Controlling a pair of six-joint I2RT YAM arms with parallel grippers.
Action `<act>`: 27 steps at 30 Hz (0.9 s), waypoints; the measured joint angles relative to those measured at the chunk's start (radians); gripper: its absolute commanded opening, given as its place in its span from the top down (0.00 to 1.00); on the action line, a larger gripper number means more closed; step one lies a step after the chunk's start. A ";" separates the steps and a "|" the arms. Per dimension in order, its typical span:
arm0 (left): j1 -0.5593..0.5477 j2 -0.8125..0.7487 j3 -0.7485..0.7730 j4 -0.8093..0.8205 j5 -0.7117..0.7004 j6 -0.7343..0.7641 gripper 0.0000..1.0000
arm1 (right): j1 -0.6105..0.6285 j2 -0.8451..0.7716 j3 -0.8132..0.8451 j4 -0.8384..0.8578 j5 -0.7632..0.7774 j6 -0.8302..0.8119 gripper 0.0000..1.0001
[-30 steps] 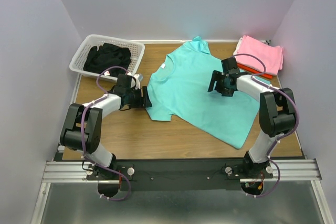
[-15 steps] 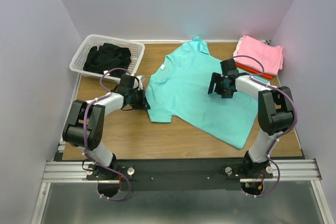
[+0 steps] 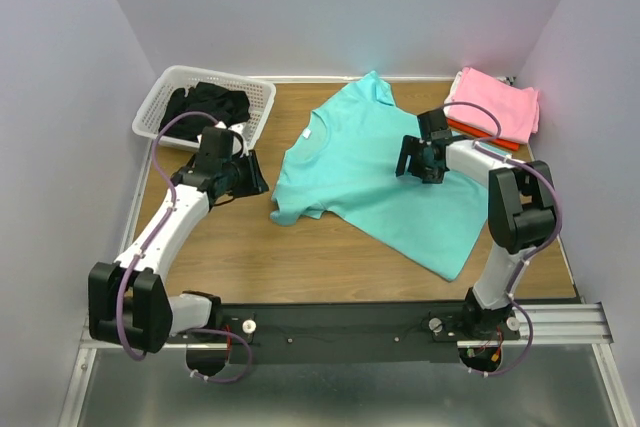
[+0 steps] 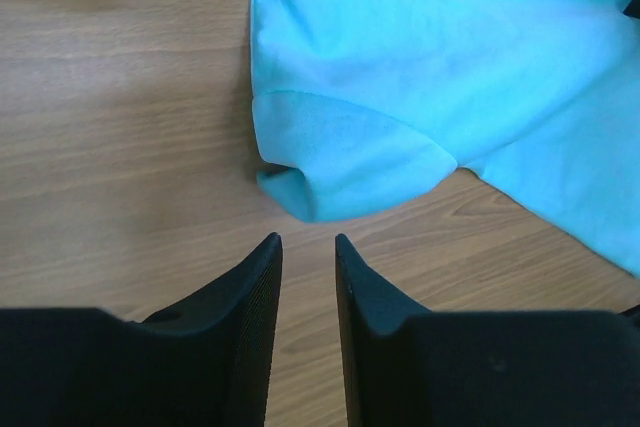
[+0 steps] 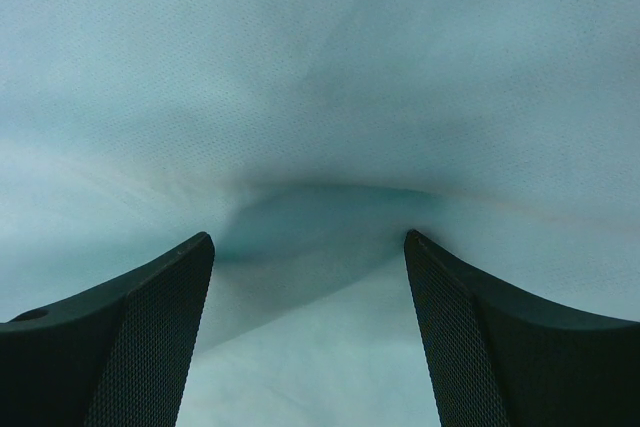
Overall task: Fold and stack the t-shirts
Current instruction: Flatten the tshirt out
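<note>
The turquoise t-shirt (image 3: pixel 380 182) lies spread across the middle of the table (image 3: pixel 230 257), hem toward 5 o'clock and collar toward 11. At its 9 o'clock the left gripper (image 4: pixel 307 247) hangs over bare wood, its fingers a narrow gap apart and empty, just short of the curled sleeve (image 4: pixel 345 162). Closing there would likely catch nothing, or trap the doubled edge. The right gripper (image 5: pixel 308 247), fingers wide apart, straddles a pucker mid-shirt, and a pinch could take both layers and drag the shirt askew. At 1 o'clock the pink t-shirt (image 3: pixel 497 102) rests on the red-orange t-shirt (image 3: pixel 490 137).
</note>
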 measured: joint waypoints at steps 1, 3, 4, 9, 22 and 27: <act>0.004 -0.017 0.000 -0.019 -0.011 -0.006 0.54 | 0.000 0.002 0.002 0.000 0.001 -0.002 0.16; 0.007 -0.036 -0.006 -0.030 -0.020 -0.013 0.52 | 0.000 0.006 0.008 -0.002 0.002 -0.006 0.16; 0.007 -0.042 -0.013 -0.033 -0.024 -0.017 0.51 | 0.000 0.008 0.011 -0.003 0.002 -0.009 0.16; 0.007 -0.025 -0.080 -0.011 -0.010 -0.042 0.41 | 0.000 0.016 0.024 -0.011 0.002 -0.019 0.16; 0.004 0.239 -0.040 0.206 0.120 -0.061 0.39 | 0.000 0.013 0.026 -0.022 -0.006 -0.044 0.16; -0.006 0.374 0.038 0.265 0.161 -0.059 0.39 | 0.000 0.013 0.026 -0.022 -0.006 -0.045 0.16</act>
